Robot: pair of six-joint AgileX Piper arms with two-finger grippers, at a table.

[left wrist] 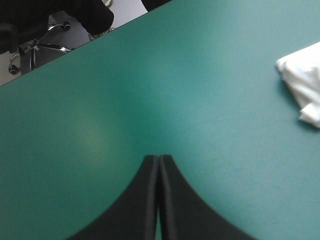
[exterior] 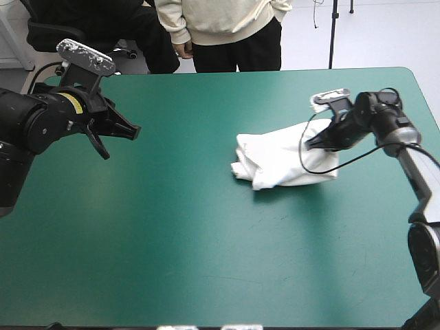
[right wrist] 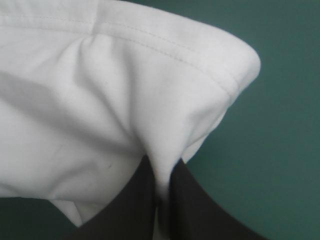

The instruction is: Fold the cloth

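on the right half of the table: we see the t-shirt (exterior: 275, 161), a white crumpled bundle at least partly lifted off the teal-green cover (exterior: 206, 240), right of the middle.
t-shirt shape: bunched and loosely doubled over, with its thicker, rolled end toward the table's middle; in the right wrist view a stitched hem (right wrist: 165, 40) runs along the fold ahead of the gripper.
right gripper (exterior: 309, 142): at the bundle's right-hand end, low over the cover; we find its black fingers (right wrist: 135, 200) all but closed, a pinch of white fabric clamped between them.
fabric at the grip: it rises from the pinch and fans out into a rounded corner, with bare cover just beside it.
left gripper (exterior: 132, 128): well apart from the t-shirt, held over the table's left part near the far edge, pointing toward the middle.
left fingers: pressed together into one pointed arch, with nothing between them.
left wrist view: we see bare cover ahead of the joined tips, and one end of the t-shirt off to one side, far from them.
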